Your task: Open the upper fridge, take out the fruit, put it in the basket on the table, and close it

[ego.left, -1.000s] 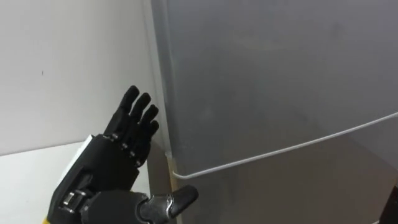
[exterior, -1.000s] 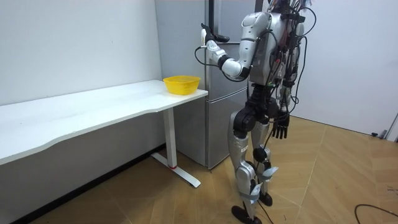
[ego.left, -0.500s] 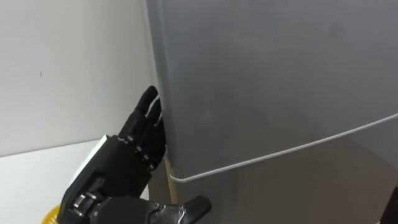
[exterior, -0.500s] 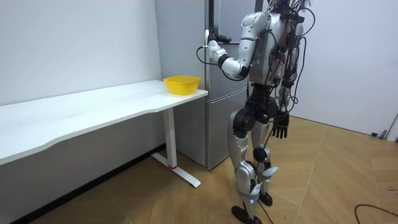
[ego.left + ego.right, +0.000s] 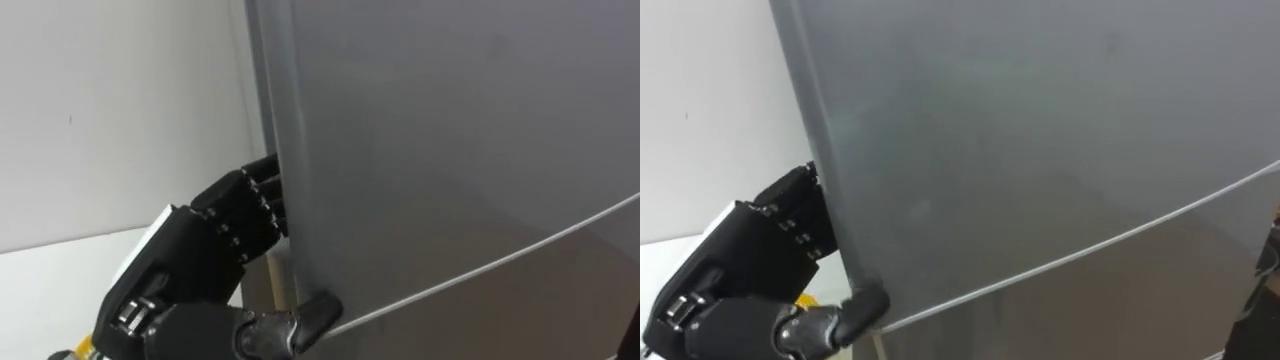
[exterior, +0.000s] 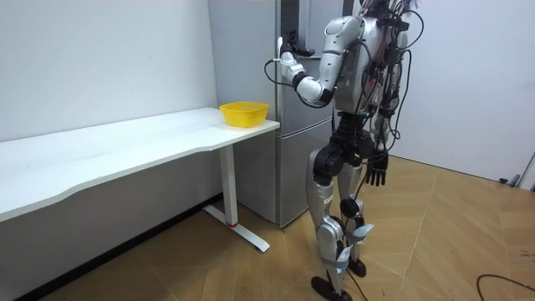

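Since 1 s ago my left hand (image 5: 205, 260) has gone from held up flat beside the fridge (image 6: 288, 184) to tucked against the left edge of the upper door (image 5: 450, 130). Its front part now goes behind that edge, w/ the thumb (image 5: 305, 318) laid on the door's face by the left end of the seam (image 5: 480, 262). I can't tell if the hand is hooked tight or just resting there. It's placed that way b/c the face shows no handle, so the edge looks like the only purchase, and a pull from there should swing the door out. The door looks barely open, so whatever I'm to fetch is prob. behind it, unseen. My right hand (image 6: 378, 171) hangs loose by my thigh, holding nothing, kept free for the reach inside, I'd guess. I stand at the fridge front, w/ the table (image 6: 125, 150) off to my left. Count: 1 fridge w/ 3 doors, the upper, the middle and the lower door (image 5: 520, 310); 1 white table; 1 yellow basket (image 6: 244, 113) at the table's end corner nearest the fridge, likely the drop-off spot; 2 hands, 1 working.
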Robot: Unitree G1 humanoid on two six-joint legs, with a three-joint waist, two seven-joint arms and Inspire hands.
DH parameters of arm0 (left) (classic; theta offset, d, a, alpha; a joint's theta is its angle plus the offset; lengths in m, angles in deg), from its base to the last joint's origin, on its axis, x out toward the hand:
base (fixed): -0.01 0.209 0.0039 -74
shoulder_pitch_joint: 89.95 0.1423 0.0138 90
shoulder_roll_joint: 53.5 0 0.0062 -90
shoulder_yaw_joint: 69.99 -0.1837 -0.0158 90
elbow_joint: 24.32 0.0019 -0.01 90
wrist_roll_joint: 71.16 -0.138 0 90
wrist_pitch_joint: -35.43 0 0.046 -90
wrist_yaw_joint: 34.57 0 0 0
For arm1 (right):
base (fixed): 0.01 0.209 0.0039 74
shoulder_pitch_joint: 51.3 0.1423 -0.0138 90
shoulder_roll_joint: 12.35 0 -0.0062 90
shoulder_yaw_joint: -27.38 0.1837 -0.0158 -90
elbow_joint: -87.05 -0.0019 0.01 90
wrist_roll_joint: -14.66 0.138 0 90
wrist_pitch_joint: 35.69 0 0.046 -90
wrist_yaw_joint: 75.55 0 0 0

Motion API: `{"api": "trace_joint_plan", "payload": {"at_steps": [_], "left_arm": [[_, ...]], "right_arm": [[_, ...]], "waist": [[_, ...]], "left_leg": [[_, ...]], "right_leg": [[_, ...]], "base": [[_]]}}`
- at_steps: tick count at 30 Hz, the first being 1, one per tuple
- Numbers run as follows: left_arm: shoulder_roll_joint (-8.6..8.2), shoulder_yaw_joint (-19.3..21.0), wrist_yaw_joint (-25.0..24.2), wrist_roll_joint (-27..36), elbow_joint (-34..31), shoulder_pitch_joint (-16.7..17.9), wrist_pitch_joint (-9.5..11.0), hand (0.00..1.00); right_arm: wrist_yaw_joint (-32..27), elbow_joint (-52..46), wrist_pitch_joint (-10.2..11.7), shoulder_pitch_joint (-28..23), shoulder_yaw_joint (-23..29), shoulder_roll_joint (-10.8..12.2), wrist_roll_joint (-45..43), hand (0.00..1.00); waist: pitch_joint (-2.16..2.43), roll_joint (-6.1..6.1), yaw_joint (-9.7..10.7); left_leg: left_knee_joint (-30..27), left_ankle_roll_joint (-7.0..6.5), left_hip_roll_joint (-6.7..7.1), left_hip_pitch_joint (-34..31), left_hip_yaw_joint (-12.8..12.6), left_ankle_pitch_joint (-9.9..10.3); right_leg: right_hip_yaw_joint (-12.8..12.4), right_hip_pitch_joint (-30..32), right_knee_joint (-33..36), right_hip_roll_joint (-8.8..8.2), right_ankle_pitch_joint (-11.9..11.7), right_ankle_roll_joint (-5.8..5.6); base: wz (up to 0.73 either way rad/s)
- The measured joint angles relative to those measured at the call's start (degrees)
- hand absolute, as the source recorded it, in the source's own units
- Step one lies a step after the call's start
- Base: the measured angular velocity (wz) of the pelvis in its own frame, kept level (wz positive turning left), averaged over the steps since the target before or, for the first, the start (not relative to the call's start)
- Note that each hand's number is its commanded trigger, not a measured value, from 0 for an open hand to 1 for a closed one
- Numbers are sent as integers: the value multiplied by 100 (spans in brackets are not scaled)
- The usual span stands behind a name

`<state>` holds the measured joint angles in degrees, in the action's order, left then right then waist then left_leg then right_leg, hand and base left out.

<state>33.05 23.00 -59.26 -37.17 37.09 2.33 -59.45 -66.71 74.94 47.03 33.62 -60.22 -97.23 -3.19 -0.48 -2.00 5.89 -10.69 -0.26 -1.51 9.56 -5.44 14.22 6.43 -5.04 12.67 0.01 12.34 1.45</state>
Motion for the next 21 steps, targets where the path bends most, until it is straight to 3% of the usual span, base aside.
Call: {"api": "trace_joint_plan", "payload": {"at_steps": [10, 15, 21], "left_arm": [[21, -167, -214, 7, -1, -59, -1, 0], [53, -338, -338, 31, 0, -250, 0, 0], [218, -445, -451, 488, 0, -249, 0, 0]], "right_arm": [[14, -32, 20, -5, -2, -3, -2, 0], [78, -37, 23, 1, -120, -25, 0, 0], [184, -21, 23, 48, -128, -28, -3, 0]], "waist": [[-13, 23, 26], [35, -49, 20], [41, -80, 29]], "left_leg": [[-1, 0, -3, -42, -77, 0], [-2, 0, -24, -86, -109, 0], [-1, 1, -70, -79, -108, 0]], "right_leg": [[-34, 28, -23, -1, 0, 0], [-19, 22, -101, 0, -37, -8], [13, 8, -100, 7, -43, -2]], "base": [[0], [0], [0]]}}
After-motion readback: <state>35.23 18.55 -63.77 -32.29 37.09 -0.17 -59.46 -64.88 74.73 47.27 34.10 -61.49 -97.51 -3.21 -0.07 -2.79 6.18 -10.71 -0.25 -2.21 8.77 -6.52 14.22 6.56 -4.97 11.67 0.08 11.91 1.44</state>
